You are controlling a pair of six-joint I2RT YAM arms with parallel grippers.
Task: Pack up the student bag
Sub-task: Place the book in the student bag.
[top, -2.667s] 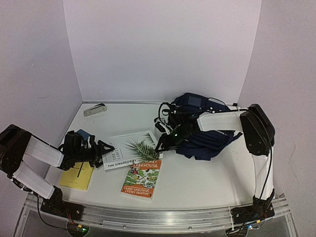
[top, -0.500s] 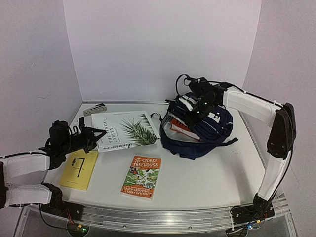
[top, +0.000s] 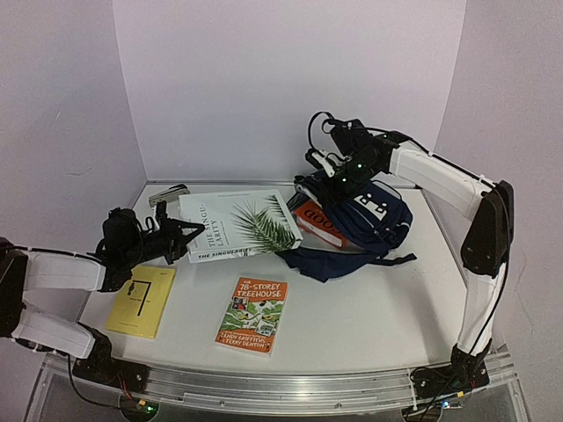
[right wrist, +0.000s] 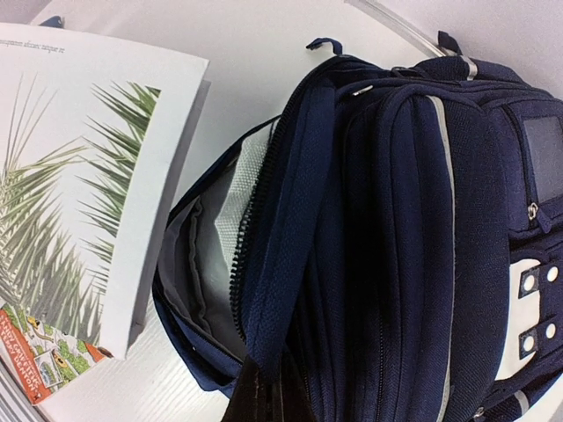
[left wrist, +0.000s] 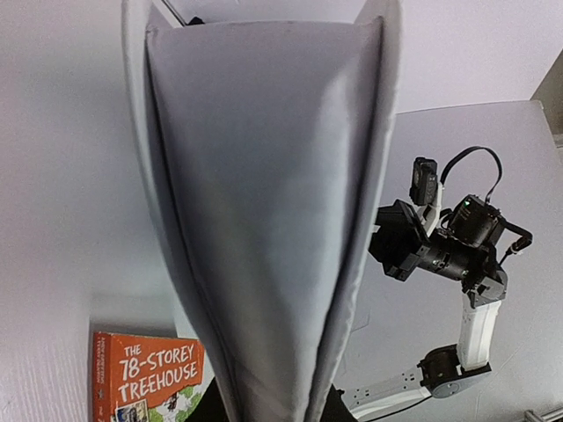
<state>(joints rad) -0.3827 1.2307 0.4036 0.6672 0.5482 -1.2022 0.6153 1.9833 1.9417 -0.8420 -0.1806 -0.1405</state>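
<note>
Top external view lets you read "THE SINGULARITY" on the white book, which the left end effector holds clamped at its left edge. The orange book on the bench says "THE 78-STOREY TREEHOUSE". The student bag lies far right. The right end effector is closed on the fabric rim of its opening. The mouth faces left and the long axis runs left-right.

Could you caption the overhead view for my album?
Left gripper offers a palm-leaf book to the student bag, whose mouth the right gripper holds open.
</note>
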